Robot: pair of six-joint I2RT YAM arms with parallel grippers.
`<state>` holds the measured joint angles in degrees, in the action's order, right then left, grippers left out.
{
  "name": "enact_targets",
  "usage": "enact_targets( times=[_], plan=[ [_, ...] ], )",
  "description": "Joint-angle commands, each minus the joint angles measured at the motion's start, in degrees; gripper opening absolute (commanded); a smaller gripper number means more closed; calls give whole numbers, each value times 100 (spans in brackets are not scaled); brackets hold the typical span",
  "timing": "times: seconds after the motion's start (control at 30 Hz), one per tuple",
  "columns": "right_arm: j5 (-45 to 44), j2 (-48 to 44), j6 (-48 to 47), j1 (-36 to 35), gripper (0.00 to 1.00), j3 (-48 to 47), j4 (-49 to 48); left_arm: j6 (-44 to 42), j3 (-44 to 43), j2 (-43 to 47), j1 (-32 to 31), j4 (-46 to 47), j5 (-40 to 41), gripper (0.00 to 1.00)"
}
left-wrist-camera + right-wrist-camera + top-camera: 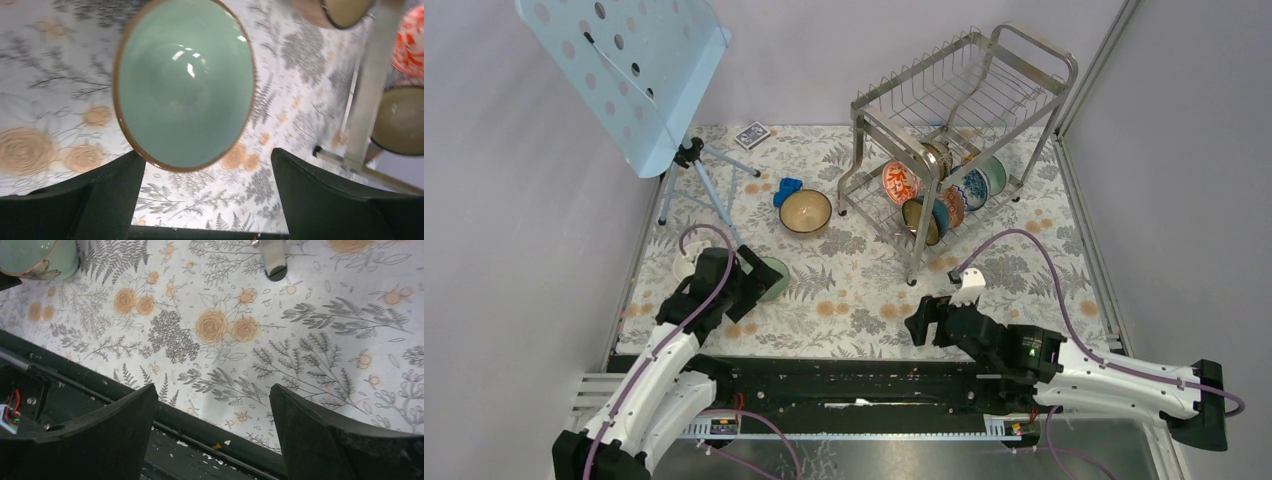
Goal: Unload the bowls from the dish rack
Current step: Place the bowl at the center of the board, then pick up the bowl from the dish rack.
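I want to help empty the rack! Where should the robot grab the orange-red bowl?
Probably by its top rim, one finger on each face. The orange-red bowl stands on edge at the left end of the dish rack's lower tier, with other bowls packed behind it, so the rim is the thin, free part. Coming from the open left-front side looks easiest.

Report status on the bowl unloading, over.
Left gripper open, right gripper open. Pale green bowl on table, unheld. Tan and white bowls also on table, other bowls in dish rack. No obstruction seen.
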<state>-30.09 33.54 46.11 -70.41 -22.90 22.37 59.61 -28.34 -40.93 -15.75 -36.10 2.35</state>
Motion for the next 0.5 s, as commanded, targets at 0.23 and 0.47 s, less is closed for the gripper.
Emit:
enact_targets(
  times=[0.23,0.47],
  plan=[
    [-1266,530,390,-25,91,-525,631,-705,-1008,-202,-999,918,81,99],
    [-1233,483,601,-25,90,-531,829,-335,-470,21,-1000,795,246,98]
  ],
)
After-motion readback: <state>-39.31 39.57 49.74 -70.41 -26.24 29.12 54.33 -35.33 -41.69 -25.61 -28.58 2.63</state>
